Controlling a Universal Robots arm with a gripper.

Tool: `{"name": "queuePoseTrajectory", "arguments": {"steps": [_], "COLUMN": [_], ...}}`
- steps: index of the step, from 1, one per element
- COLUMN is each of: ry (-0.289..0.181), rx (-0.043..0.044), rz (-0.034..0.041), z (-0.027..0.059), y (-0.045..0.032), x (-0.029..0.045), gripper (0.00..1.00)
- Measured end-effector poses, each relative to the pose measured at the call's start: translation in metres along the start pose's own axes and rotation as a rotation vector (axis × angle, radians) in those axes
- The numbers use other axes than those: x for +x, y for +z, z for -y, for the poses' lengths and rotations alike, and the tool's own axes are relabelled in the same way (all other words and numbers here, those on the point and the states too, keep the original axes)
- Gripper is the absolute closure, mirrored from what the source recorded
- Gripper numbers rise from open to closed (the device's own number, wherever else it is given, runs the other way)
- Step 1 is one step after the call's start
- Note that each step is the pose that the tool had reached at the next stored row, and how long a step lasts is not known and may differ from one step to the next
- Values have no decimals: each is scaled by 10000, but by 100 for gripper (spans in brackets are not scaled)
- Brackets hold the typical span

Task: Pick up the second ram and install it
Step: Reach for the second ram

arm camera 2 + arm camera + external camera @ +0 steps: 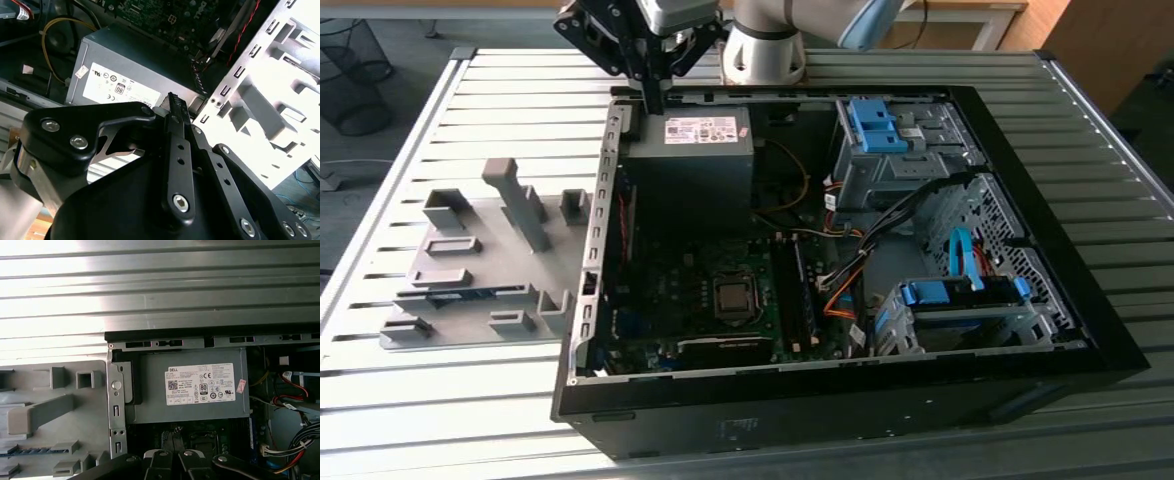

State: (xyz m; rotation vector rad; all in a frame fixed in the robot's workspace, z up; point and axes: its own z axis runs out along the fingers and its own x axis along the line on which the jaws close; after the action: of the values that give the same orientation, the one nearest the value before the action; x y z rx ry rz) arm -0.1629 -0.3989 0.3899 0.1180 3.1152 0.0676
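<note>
gripper [650, 100] [173, 102]: black, fingers drawn together, nothing seen between them; hung over the far corner of the open computer case [854, 420], tips just above the power supply [687, 150]; in the second wrist view, closed tips set against the supply's labelled gray face

second ram [467, 294] [22, 451]: thin blue-green stick, lying flat in a slot of the gray fixture [480, 240]; not held, not touched; well apart from the gripper, outside the case, off to the exterior view's left of the gripper and nearer that camera; in the first wrist view, a blue strip with a row of small dark marks between gray blocks, on the other side of the case's metal edge from the gripper

fixture: gray blocks and posts on the slatted metal table [454, 400], just beside the case wall

motherboard [707, 300]: dark green, on the case floor, beyond the power supply from the gripper; square silver socket near its middle
</note>
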Motion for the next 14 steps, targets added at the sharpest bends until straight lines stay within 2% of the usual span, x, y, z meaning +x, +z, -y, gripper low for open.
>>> {"name": "queuePoseTrajectory", "arguments": {"steps": [5,9,14], "ry": [3,2,0], "rx": [-2,-2,-2], "rz": [0,0,0], "z": [1,8,13], "y": [0,-2,-2], "x": [13,102,174], "gripper": [90,90,90]}}
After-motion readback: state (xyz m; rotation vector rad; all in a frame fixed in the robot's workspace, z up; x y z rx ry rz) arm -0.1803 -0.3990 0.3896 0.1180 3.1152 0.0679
